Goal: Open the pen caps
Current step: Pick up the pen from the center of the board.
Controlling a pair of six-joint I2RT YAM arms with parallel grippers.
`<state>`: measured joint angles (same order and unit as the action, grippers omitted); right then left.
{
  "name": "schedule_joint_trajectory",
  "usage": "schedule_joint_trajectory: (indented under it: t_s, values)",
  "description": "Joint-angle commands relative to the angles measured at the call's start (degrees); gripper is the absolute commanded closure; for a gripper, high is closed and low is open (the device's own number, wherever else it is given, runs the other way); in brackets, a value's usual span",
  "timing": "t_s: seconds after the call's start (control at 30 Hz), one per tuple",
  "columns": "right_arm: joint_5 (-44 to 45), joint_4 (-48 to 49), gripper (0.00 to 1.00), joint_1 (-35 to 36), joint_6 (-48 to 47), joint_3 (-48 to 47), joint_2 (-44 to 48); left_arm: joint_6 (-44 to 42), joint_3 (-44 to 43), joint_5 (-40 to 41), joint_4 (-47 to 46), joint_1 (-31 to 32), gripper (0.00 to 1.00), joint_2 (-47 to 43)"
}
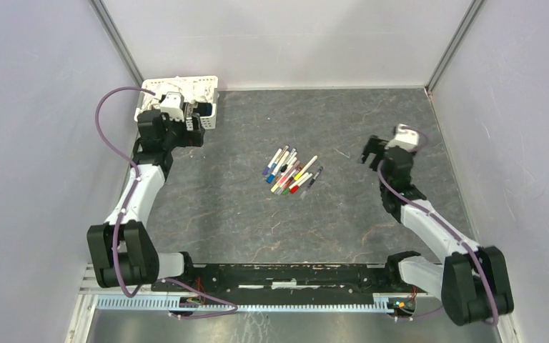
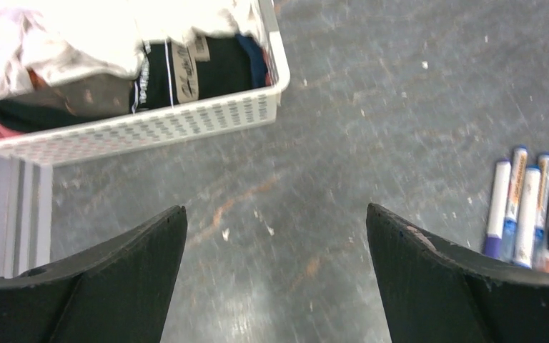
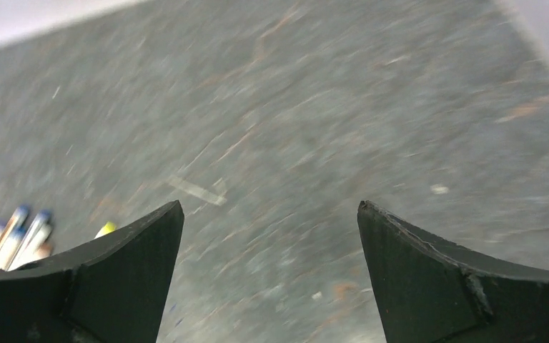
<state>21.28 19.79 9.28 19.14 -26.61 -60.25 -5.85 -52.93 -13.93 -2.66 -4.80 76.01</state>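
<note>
White basket rim sits near the gaping left end effector.

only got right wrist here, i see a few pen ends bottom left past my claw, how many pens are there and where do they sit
Observer: About ten pens lie in one loose cluster mid-table, to the left of your right claw and apart from it.
Operator: where's the left arm
Observer: The left claw hangs open and empty at the far left, near the white basket of cloths.
Operator: any of them opened
Observer: None that I can tell: in the top view nothing loose lies around the cluster, though the pens are small there.
</note>
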Motion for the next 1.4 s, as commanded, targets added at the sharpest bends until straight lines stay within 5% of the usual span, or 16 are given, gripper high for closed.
schedule_joint_trajectory:
  t_s: [0.0, 0.27, 0.6, 1.37]
  values:
    - [0.68, -14.23, 0.05, 10.67, 2.28, -8.47, -6.71, -2.78, -4.34, -2.59, 17.9, -0.45, 0.0, -2.88]
    - [-0.26, -21.2, 0.26, 23.11, 9.93, -17.04, -21.43, -4.47, -8.96, -6.21, 31.11, -3.72, 0.0, -3.86]
    - [0.28, -22.13, 0.45, 24.3, 10.94, -23.82, -31.35, -7.29, -9.63, -7.52, 38.3, -4.34, 0.0, -9.55]
    - [7.82, -28.36, 0.57, 26.39, 17.9, -31.48, -43.19, -13.75, -7.24, -13.95, 41.57, -4.28, 0.0, -12.1]
